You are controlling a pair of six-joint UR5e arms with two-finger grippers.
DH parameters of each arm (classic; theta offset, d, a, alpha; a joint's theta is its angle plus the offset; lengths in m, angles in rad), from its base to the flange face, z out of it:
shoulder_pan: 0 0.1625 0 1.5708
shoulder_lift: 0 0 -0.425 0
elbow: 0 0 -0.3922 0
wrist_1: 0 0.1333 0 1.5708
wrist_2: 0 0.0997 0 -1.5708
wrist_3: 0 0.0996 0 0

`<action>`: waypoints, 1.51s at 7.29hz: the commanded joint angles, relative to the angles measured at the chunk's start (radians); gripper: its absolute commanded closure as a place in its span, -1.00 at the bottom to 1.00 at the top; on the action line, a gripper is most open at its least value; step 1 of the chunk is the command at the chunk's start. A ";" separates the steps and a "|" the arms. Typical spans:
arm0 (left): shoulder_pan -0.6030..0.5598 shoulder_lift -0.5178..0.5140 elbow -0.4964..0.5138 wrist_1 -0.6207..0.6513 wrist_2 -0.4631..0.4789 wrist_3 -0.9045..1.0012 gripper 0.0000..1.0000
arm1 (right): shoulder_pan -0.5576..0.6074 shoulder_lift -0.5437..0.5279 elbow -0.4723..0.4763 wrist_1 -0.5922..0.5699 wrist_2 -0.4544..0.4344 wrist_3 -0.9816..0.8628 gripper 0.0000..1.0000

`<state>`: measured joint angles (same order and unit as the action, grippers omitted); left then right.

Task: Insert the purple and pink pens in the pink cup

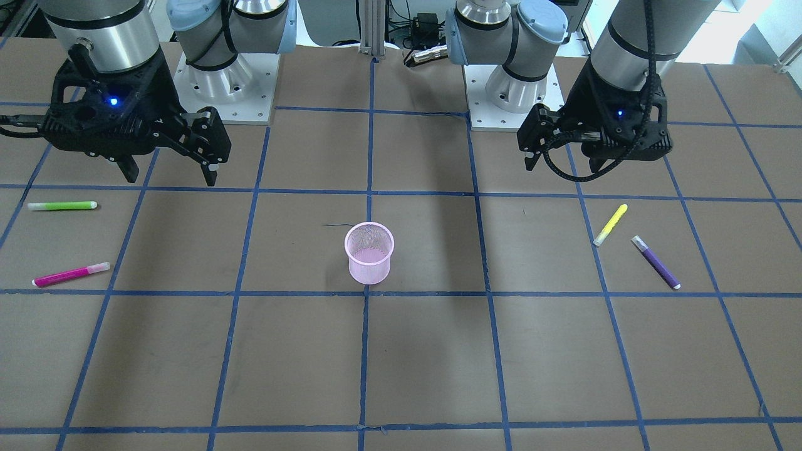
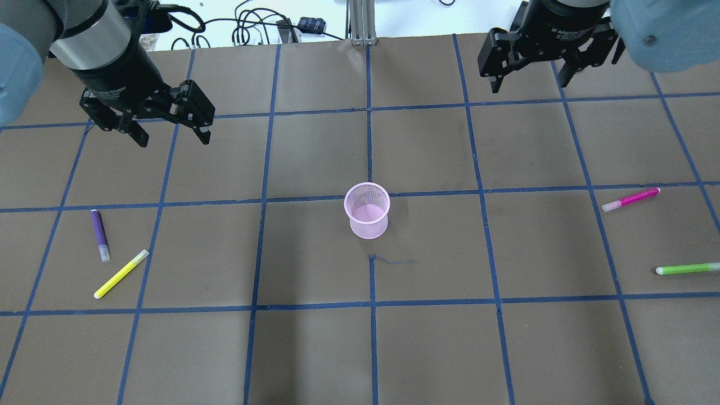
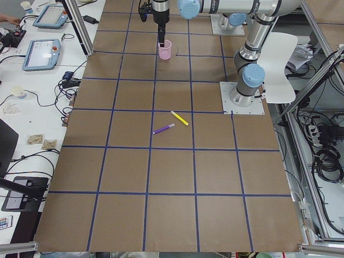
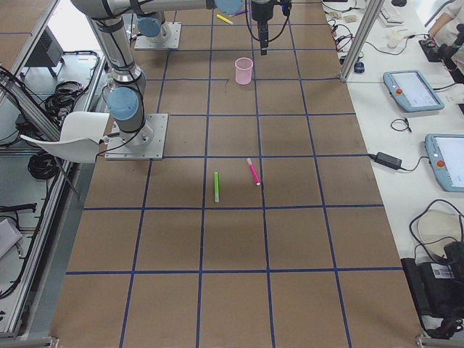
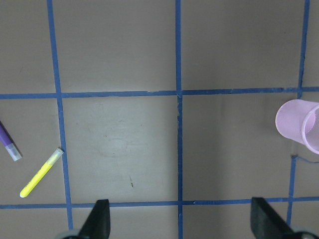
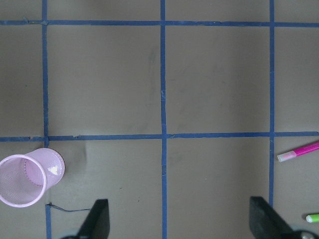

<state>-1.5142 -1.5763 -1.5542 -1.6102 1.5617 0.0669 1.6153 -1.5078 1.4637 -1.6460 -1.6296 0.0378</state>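
Note:
The pink mesh cup (image 2: pixel 367 211) stands upright and empty at the table's middle; it also shows in the front view (image 1: pixel 369 252). The purple pen (image 2: pixel 100 234) lies on the table's left side, below my left gripper (image 2: pixel 171 135), which is open, empty and held high. The pink pen (image 2: pixel 630 199) lies on the right side, well to the right of my right gripper (image 2: pixel 529 84), also open, empty and high. In the left wrist view the purple pen (image 5: pixel 9 143) is at the left edge and the cup (image 5: pixel 299 124) at the right. In the right wrist view the pink pen (image 6: pixel 299 151) is at the right edge.
A yellow pen (image 2: pixel 121 274) lies next to the purple pen. A green pen (image 2: pixel 687 269) lies near the pink pen, by the table's right edge. Blue tape lines grid the brown table. The arm bases stand at the table's near edge.

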 commanded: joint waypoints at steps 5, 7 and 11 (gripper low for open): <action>0.017 0.001 -0.001 -0.004 0.011 0.001 -1.00 | -0.012 -0.012 0.007 0.035 -0.013 -0.127 -1.00; 0.017 0.002 0.000 0.003 0.009 0.001 -1.00 | -0.061 -0.011 0.021 0.041 -0.004 -0.446 -1.00; 0.019 0.001 -0.001 0.004 0.009 0.001 -1.00 | -0.418 -0.002 0.079 0.026 0.075 -1.219 -1.00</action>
<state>-1.4957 -1.5804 -1.5548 -1.6058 1.5696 0.0675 1.3179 -1.5116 1.5067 -1.6100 -1.5997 -0.9456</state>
